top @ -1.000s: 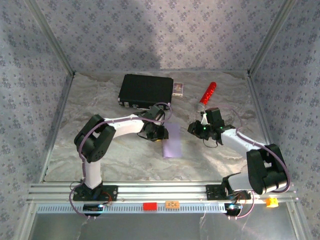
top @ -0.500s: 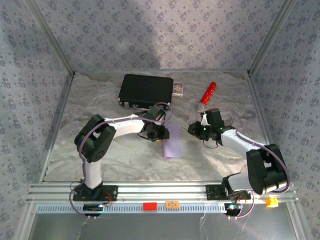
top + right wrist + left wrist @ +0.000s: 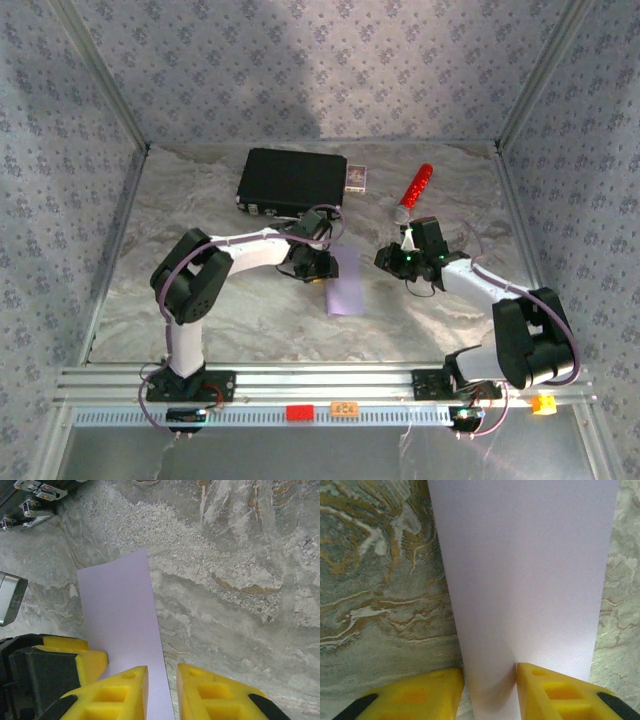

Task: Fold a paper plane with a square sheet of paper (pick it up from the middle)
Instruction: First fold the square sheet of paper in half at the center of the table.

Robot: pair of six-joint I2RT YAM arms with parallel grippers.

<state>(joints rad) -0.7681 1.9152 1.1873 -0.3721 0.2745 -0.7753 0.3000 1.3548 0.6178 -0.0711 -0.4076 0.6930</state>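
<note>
- Found sheet (image 3: 345, 282) as a long, narrow lilac strip, flat on the marbled surface (image 3: 200, 290), roughly midway between the two arms, long axis running near to far.
- Placed left claw (image 3: 318, 268) at the sheet's left edge, toward its far half.
- From left wrist: saw sheet running away between the yellow fingers (image 3: 420, 695), both meeting or overlapping its sides, with a faint crease shadow beside the right-hand one.
- Logged left claw as partly spread with paper in the gap; cannot tell whether clenched on it or merely straddling it.
- Placed right claw (image 3: 392, 258) near the sheet's right side, with a band of bare surface between them in the top view.
- From right wrist: saw that claw's yellow fingers drawn close with a slim gap showing, pinching nothing; marked it released.
- Same view: caught one finger of the left claw low in frame, touching the sheet's left edge.
- Noted black case (image 3: 292, 180) at the far side, well apart from the sheet, with small box (image 3: 357, 177) just beside its right end.
- Noted red-and-silver cylinder (image 3: 415, 188) farther right, beyond the right claw, lying at a slant.
</note>
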